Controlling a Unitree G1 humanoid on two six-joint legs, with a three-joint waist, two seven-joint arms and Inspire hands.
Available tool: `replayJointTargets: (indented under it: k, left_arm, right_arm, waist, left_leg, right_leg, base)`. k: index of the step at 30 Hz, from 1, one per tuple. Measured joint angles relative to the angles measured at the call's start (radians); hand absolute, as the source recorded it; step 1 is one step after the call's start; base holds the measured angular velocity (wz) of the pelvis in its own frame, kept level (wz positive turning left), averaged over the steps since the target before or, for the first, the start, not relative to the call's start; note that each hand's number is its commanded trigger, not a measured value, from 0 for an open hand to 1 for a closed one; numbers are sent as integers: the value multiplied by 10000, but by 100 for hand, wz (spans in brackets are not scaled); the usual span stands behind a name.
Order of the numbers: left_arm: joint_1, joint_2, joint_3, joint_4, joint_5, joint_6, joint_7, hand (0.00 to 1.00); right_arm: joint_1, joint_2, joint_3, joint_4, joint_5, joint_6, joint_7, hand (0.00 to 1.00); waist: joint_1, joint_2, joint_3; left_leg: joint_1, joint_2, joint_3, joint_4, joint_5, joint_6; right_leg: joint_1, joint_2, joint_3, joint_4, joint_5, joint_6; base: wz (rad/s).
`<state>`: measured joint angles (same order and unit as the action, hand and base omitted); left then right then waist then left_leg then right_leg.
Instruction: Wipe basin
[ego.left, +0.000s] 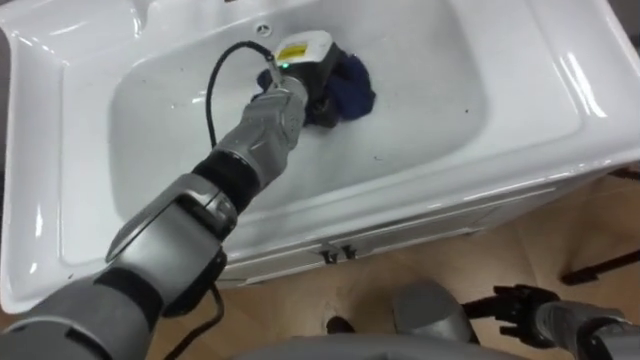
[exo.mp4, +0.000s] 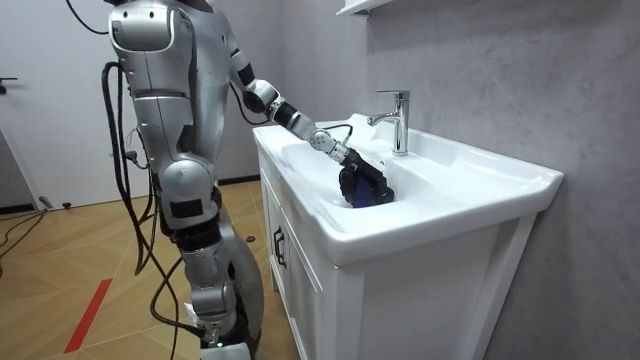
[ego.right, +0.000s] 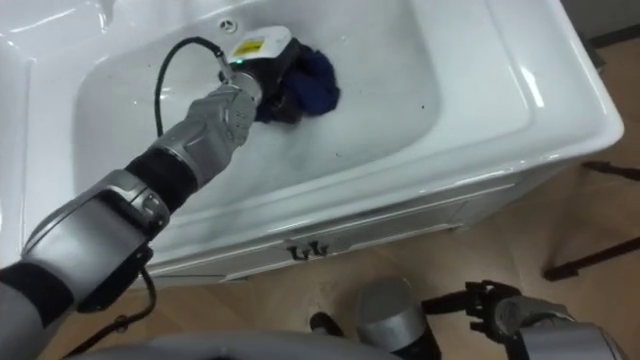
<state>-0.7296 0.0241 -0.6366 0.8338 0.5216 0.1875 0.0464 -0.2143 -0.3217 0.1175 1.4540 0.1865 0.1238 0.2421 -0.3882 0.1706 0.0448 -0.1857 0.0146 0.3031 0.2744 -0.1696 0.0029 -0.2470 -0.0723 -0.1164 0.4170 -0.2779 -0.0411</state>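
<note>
Clearly the left hand (ego.left: 298, 88) is nearer: it clutches the blue cloth (ego.left: 352, 85) bunched just rightward on the basin (ego.left: 430, 95) floor, while the right hand (ego.left: 520, 305) hangs low.

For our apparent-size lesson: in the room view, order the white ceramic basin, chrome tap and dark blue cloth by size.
Largest: white ceramic basin.
Then the chrome tap and dark blue cloth, which look about alike, so unranked.

White basin (ego.left: 540, 90), blue cloth (ego.left: 352, 85) in btm; tap (exo.mp4: 400, 125) on rim.
</note>
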Motion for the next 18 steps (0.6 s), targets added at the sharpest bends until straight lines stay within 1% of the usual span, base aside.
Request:
replayJointTargets:
  k: [2,4,6,9,10,12,13,15,18]
  left_arm:
    - [4,-2,-38,-353,-528,-1,-29,100]
    - [20,-10,-113,-762,-1044,-10,-261,100]
    - [112,-1,-375,-1501,-1469,-35,-439,100]
    - [295,-1,-526,-2098,-1783,-216,-595,100]
    - [341,1,-559,-2278,-1839,-285,-637,100]
    - [347,1,-693,-2545,-2229,-360,-730,100]
    - [347,0,-743,-2621,-2313,-378,-746,100]
    - [347,-31,-786,-2669,-2574,-773,-850,100]
    - [347,-83,-782,-2691,-2573,-1128,-1063,100]
  right_arm:
    - [3,-13,38,-41,43,-3,5,0]
    - [16,-62,80,-31,41,3,11,0]
    - [87,-74,150,-118,176,-12,28,0]
    - [107,-75,172,-192,570,-35,78,0]
    - [98,-57,202,-190,908,-56,110,0]
    - [55,-66,588,-186,1396,-209,99,0]
    - [42,-66,605,-180,1547,-259,99,0]
    - [-29,-41,817,-178,2127,-518,109,0]
    - [-110,15,1039,-133,2514,-819,126,0]
  waist:
    - [-10,1,9]
    - [-49,12,9]
    - [-77,17,13]
    - [-72,17,13]
    - [-66,20,10]
    - [-39,23,8]
    - [-29,25,7]
    - [30,23,8]
    - [115,22,9]
  left_leg:
    - [-164,-46,-53,5,23,46]
    - [-276,-100,-70,41,30,126]
    - [-496,-103,-63,169,10,195]
    - [-513,-134,-49,168,0,211]
    - [-512,-139,-22,168,-1,211]
    - [-516,-150,-19,167,-2,214]
    - [-517,-151,-20,168,-2,214]
    - [-513,-137,-21,194,-3,215]
    - [-547,-124,-58,247,-7,220]
  right_leg:
    - [-162,-36,-18,73,-20,36]
    - [-230,-134,-181,148,-56,76]
    - [-335,-184,-307,147,-62,96]
    - [-322,-238,-366,128,-78,130]
    - [-300,-250,-376,113,-78,137]
    - [-274,-278,-433,105,-76,141]
    - [-255,-284,-466,93,-76,141]
    - [-132,-272,-528,6,-73,143]
    - [-73,-276,-616,9,-71,140]
  base:
    - [14]
    - [22]
    - [19]
    - [5]
    - [0]
    - [6]
    - [10]
    - [8]
    - [7]
